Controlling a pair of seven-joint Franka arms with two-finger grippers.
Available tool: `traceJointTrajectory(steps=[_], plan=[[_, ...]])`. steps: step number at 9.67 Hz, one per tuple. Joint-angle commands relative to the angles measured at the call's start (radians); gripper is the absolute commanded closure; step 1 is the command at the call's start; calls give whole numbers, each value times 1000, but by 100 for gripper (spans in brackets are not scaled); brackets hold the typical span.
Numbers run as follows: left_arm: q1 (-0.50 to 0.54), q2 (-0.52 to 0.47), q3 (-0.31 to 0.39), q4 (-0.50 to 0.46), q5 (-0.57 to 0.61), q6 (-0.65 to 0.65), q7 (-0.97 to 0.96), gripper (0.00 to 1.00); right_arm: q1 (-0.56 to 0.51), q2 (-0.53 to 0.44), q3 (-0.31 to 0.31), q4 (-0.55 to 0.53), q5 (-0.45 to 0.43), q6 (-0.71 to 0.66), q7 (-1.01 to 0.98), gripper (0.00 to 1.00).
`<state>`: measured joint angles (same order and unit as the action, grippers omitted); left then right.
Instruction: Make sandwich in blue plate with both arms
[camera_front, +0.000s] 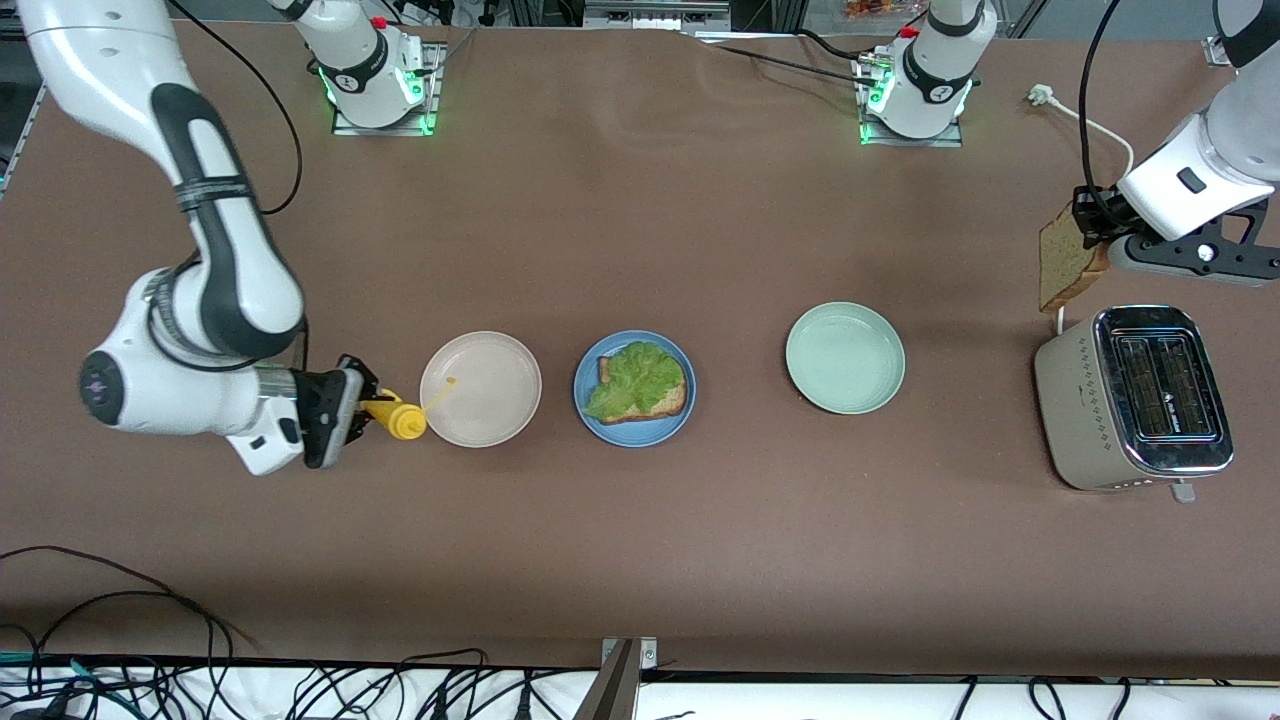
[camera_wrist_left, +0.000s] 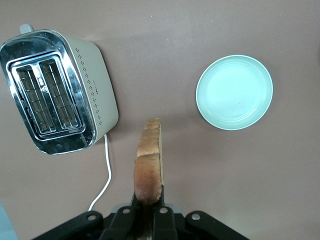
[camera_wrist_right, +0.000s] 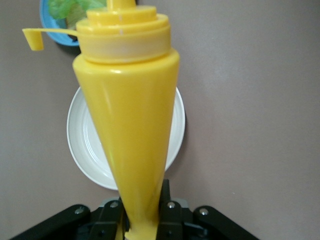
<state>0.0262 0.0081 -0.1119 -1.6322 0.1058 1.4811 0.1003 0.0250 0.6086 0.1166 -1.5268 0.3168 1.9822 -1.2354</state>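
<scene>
plates (camera_front: 845, 358) 3 | bread slices (camera_front: 1068, 263) 2 | lettuce leaf (camera_front: 636, 377) 1 | toaster (camera_front: 1135, 397) 1 | yellow bottle (camera_front: 398, 417) 1

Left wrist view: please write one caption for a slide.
Left gripper holds a bread slice above the table, between toaster and pale green plate.

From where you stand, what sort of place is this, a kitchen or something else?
Probably a robot lab set up as a mock kitchen: two arms bolted to a brown table, a toaster and plates, and loose cables along the table's edge.
</scene>
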Motion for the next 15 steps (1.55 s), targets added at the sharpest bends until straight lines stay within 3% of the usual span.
traceJointTrajectory(steps=[1,3,6,8,10,15], plan=[[-6,-5,1,0,25,5,-5,100,287,-21,-174,33,-91,-2,296,100],[-6,-5,1,0,25,5,-5,100,470,-21,-250,37,-184,-3,442,100],[-6,-5,1,0,25,5,-5,100,610,-20,-252,39,-430,-41,637,100],[-8,-5,1,0,25,5,-5,100,667,-18,-249,43,-577,-95,707,100],[-8,-5,1,2,23,5,-7,100,725,25,-252,101,-658,-158,744,100],[-8,-4,1,3,25,5,-7,100,799,120,-261,102,-898,-172,881,100]])
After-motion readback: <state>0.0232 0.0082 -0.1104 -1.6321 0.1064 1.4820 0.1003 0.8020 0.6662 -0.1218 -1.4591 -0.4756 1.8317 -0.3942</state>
